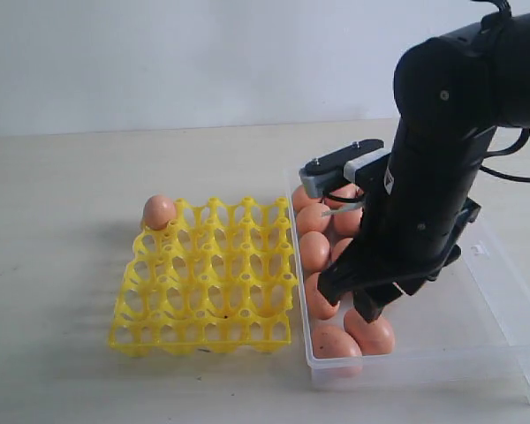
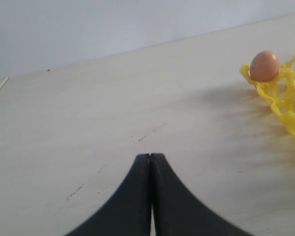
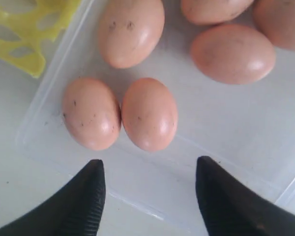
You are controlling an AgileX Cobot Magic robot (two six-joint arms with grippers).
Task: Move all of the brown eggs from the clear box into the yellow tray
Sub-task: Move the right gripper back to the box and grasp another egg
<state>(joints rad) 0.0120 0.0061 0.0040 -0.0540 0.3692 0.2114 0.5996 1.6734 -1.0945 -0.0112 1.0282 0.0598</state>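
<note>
A pale desk [image 1: 62, 177] carries the yellow tray [image 1: 203, 283] beside the clear box [image 1: 503, 296]. The right wrist view shows the right end effector [image 3: 150, 164] spread wide and empty, two brown eggs [image 3: 148, 114] in the box just beyond its fingertips [image 3: 91, 189]; the exterior view's arm [image 1: 433, 177] covers others. The left end effector [image 2: 150, 158], jaws pressed together, sits well apart from the tray's lone corner egg [image 2: 264, 65].

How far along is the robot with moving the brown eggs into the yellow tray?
Barely started. Done: one brown egg sits in a corner cup of the yellow plastic lattice tray. In hand: nothing; the open right gripper hovers over two eggs in the clear plastic box. Left: every egg there.
</note>
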